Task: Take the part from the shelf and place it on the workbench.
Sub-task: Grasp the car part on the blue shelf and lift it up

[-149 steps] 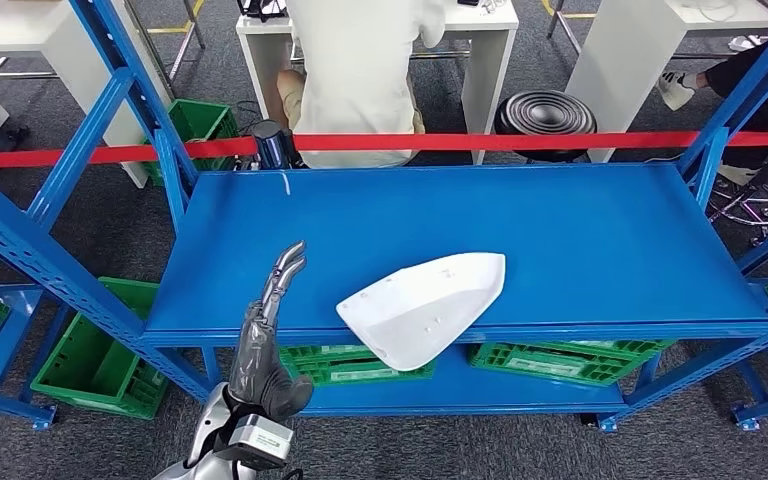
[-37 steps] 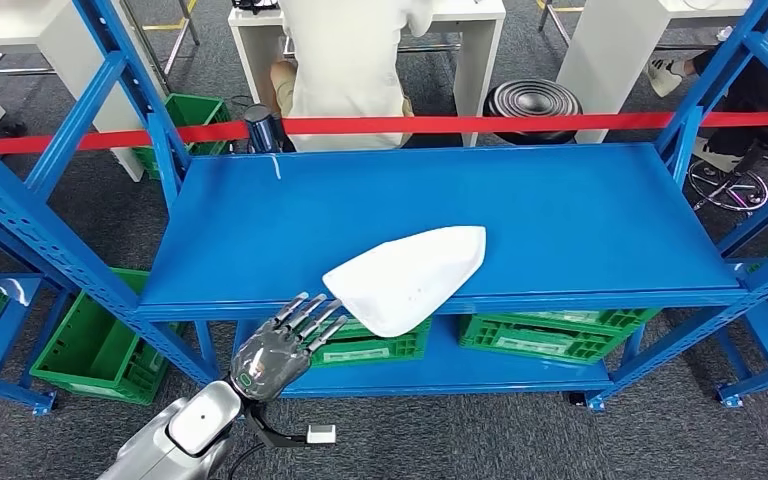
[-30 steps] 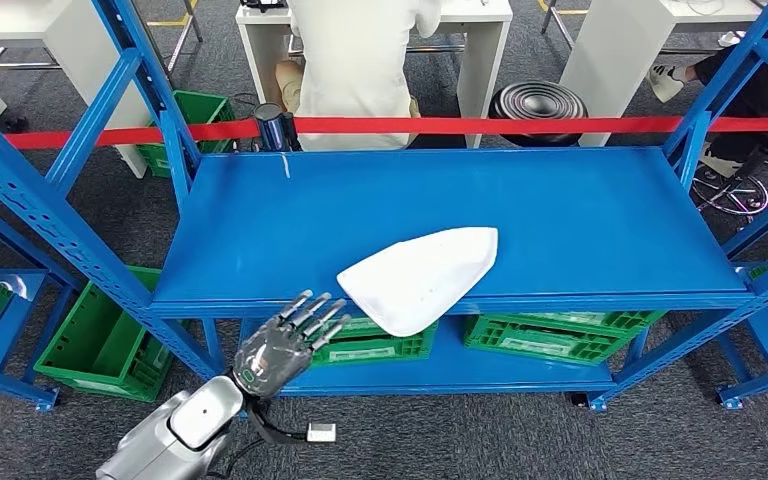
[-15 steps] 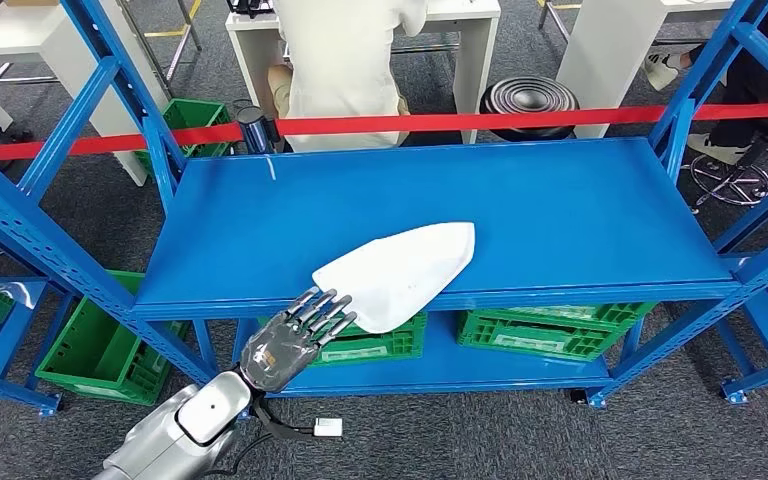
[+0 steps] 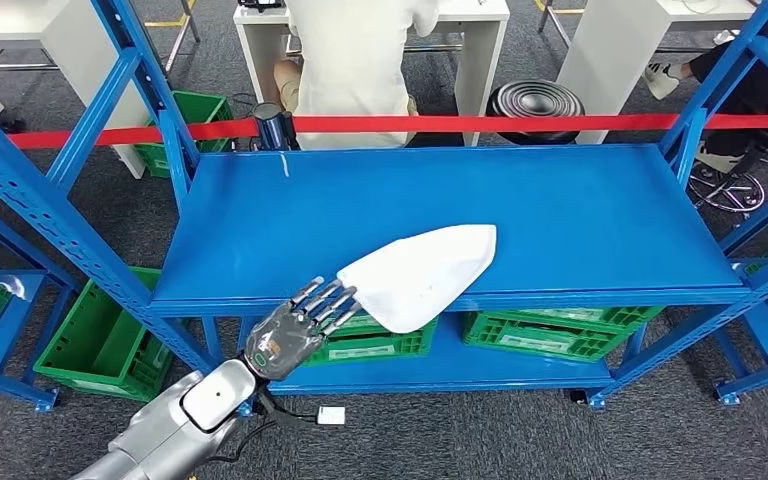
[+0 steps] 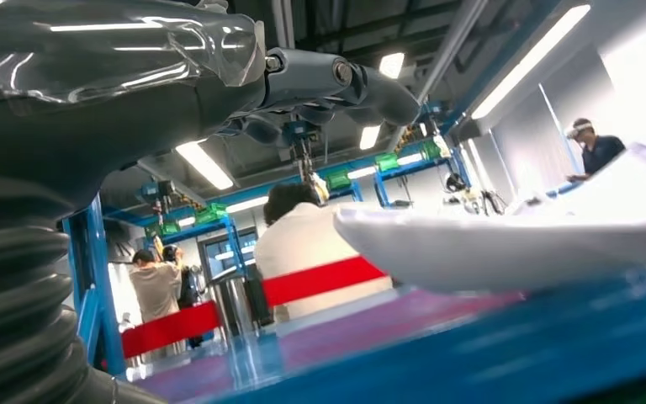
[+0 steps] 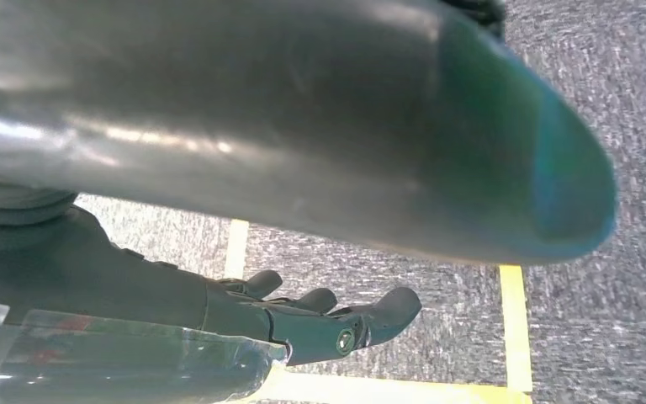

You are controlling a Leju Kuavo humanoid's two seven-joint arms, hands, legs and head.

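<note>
Blue metal shelf (image 5: 520, 215) stands on grey carpet, with a red barrier tape (image 5: 520, 123) stretched behind it. One white part (image 5: 422, 274) lies on the shelf at its front edge, nearer the left corner, and its rounded end hangs over that edge. Compared with half a second ago, the left robot hand (image 5: 295, 328) is a little higher and farther from the part; its fingers are spread, hold nothing and reach the overhanging end from below, though I cannot tell if they touch it. In the left wrist view the part (image 6: 521, 236) sits just beyond the fingertips (image 6: 387, 88). The right robot hand (image 7: 320, 324) hangs over the floor, fingers loosely curled, holding nothing. Two green crates (image 5: 560, 335) show on the lower shelf. No writing can be read. One person in white (image 5: 355, 55) sits beyond the tape.
</note>
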